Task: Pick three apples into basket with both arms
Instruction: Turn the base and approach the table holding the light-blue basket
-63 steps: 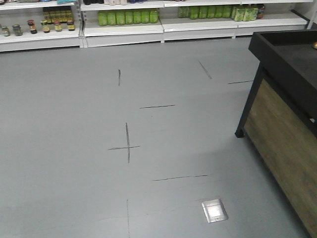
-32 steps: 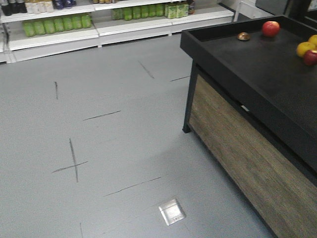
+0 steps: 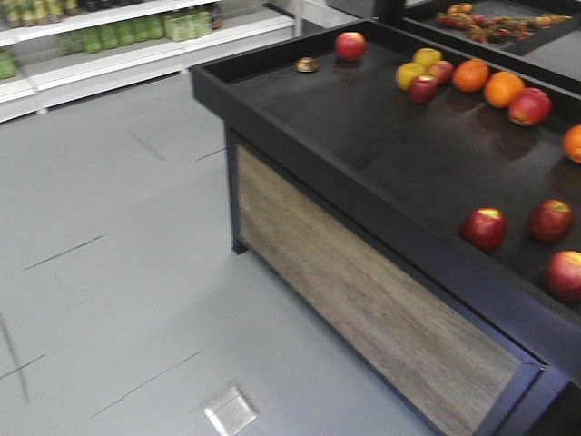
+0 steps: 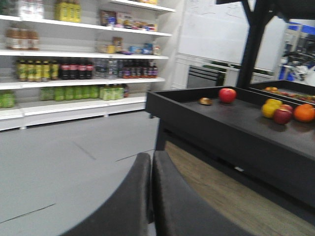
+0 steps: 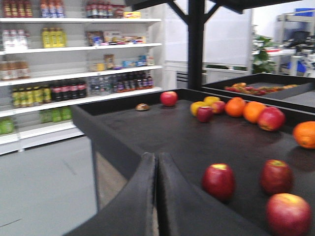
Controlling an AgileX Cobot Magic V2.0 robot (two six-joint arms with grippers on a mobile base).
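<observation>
Three dark red apples lie near the front right of the black display table (image 3: 300, 136): one (image 3: 485, 228), a second (image 3: 551, 220) and a third (image 3: 566, 275). The right wrist view shows the same apples (image 5: 219, 181) (image 5: 276, 176) (image 5: 288, 214) just right of and beyond my right gripper (image 5: 157, 156), which is shut and empty over the table's near edge. My left gripper (image 4: 151, 156) is shut and empty above the floor, short of the table's corner. The basket is out of view.
Farther back on the table lie a brighter red apple (image 3: 350, 44), yellow apples (image 3: 418, 66), oranges (image 3: 487, 84) and a small brown item (image 3: 307, 64). The table's side is a wood panel (image 3: 363, 300). Bottle shelves (image 4: 74, 73) line the back wall. A metal plate (image 3: 231, 411) sits in the floor.
The front view has swung to the right: the shelves slid off to the left and the black table with its fruit now fills the right half.
</observation>
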